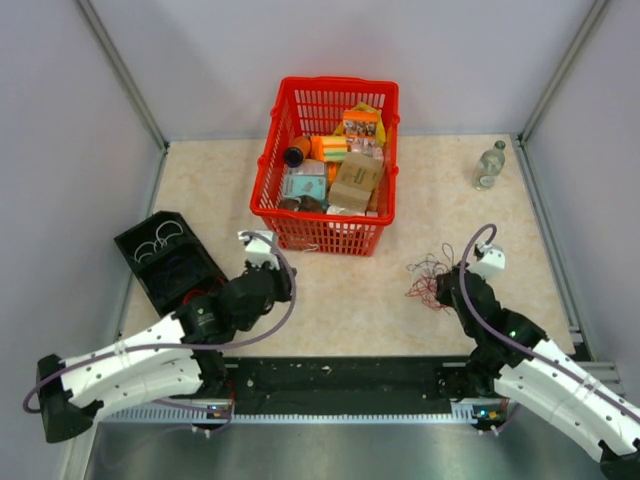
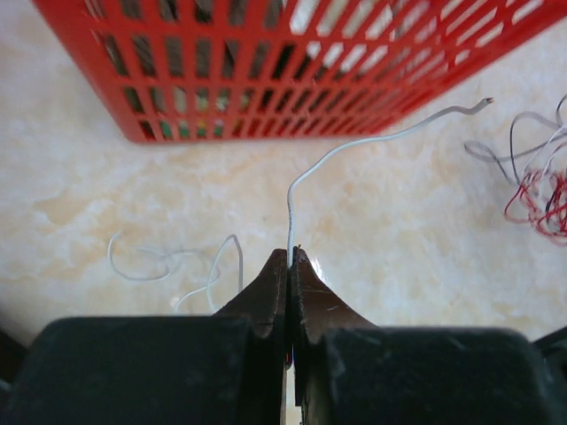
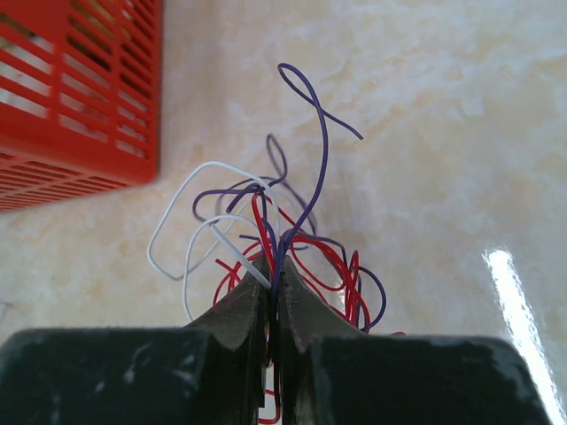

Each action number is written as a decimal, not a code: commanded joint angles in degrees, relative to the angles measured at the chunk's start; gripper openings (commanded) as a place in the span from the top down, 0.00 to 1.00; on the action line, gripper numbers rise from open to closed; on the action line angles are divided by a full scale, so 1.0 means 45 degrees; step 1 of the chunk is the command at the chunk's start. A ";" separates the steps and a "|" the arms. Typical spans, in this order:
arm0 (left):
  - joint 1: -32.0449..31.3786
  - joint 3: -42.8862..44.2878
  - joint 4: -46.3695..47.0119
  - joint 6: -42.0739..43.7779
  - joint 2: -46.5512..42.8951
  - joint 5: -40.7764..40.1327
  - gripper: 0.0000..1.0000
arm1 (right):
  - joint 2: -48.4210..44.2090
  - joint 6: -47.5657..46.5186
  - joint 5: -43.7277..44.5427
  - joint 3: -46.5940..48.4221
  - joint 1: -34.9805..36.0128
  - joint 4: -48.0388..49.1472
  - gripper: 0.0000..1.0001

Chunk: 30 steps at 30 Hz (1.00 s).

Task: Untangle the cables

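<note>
The cables are a small tangle (image 1: pixel 425 280) of thin red, purple and white wires on the table right of centre. In the right wrist view the tangle (image 3: pixel 332 261) lies around my right gripper (image 3: pixel 275 266), which is shut on a purple strand (image 3: pixel 314 146) that rises from the jaws, with a white strand beside it. My right gripper (image 1: pixel 442 290) touches the tangle's right side. My left gripper (image 2: pixel 291 255) is shut on one separate white wire (image 2: pixel 354 146) that curves up and to the right. Loose white wires (image 2: pixel 168 261) lie to its left. My left gripper (image 1: pixel 280 280) is near the basket's front left corner.
A red basket (image 1: pixel 325 228) full of packets and a bottle stands at the back centre; its mesh wall (image 2: pixel 266 80) is just ahead of my left gripper. A black tray (image 1: pixel 170 260) sits at the left. A clear bottle (image 1: pixel 489 165) stands at the back right.
</note>
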 commanded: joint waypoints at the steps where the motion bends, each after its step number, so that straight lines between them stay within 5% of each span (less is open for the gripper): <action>1: 0.0020 0.0370 0.0356 -0.1609 0.1842 0.1386 1.00 | -0.0551 -0.1364 -0.0858 -0.0099 -0.0061 0.1399 1.00; 7: -0.0018 0.0468 -0.2342 -0.5009 0.4637 0.1264 0.96 | -0.0219 -0.1385 -0.1171 -0.0059 -0.0061 0.1477 1.00; 9: 0.0001 0.0429 -0.2150 -0.5032 0.4893 0.1539 0.65 | -0.0102 -0.1326 -0.1307 -0.0079 -0.0061 0.1594 1.00; 14: 0.0001 0.0858 -0.1407 -0.4291 0.6043 0.2026 0.40 | 0.0035 -0.1228 -0.1795 -0.0352 -0.0061 0.2043 1.00; 17: -0.0018 0.1287 -0.1347 -0.4056 0.7058 0.2164 0.03 | 0.0055 -0.1287 -0.1991 -0.0372 -0.0061 0.2063 1.00; 23: 0.0001 0.2692 -0.2145 -0.3410 0.9305 0.1307 0.02 | -0.0140 -0.1345 -0.2167 -0.0489 -0.0061 0.2063 1.00; 30: 0.0001 0.3377 -0.2673 -0.3176 1.0868 0.1110 0.39 | -0.0394 -0.1365 -0.2187 -0.0587 -0.0061 0.2063 1.00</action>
